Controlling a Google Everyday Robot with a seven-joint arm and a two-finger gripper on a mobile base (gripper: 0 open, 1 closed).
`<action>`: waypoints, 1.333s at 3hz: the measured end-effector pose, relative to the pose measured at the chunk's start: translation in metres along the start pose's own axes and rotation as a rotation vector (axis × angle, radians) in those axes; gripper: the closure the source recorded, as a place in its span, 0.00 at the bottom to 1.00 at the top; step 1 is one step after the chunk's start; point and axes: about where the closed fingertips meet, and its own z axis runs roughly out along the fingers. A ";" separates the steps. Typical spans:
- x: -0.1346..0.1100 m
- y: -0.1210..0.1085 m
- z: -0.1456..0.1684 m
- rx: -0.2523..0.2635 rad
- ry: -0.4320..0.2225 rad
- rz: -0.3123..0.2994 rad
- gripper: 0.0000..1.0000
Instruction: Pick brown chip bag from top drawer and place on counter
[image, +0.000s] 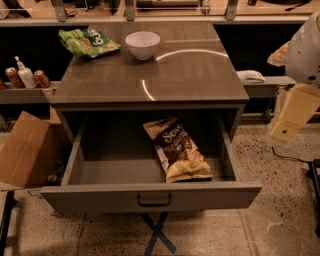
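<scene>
— End effector (286, 129)?
— Hanging at the right edge of view, out beside the cabinet and above the floor, well apart from the drawer (150, 196). Fingers apart.
— And the brown chip bag (177, 149)?
— Lying flat on the drawer floor, right of centre and slanted. One pale end toward the back, the other near the front-right corner. Not yet touched.
— So, the step in hand?
— Probably the reach. Swing left over the pulled-out drawer, then come down from above rather than across the front panel or the right side wall.
— Best place to grip?
— Likely the puffy middle, across the short width. Line up with the slant first. Crinkly stuff, so squeeze gently and expect a little slip. Keep clear of the counter (190, 82) edge over the back of the drawer.
— Then where to set down?
— Front half of the counter, glossy and bare. Avoid the white bowl (143, 44) and the green chip bag (87, 42) at the back left.
— Risks?
— Possibly snagging the far end of the bag under the counter edge on the lift. Draw it slightly forward first, then raise it straight up.
</scene>
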 end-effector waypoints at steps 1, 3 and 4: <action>-0.009 0.007 0.058 -0.059 -0.079 0.060 0.00; -0.031 0.008 0.152 -0.086 -0.217 0.137 0.00; -0.031 0.008 0.152 -0.086 -0.217 0.137 0.00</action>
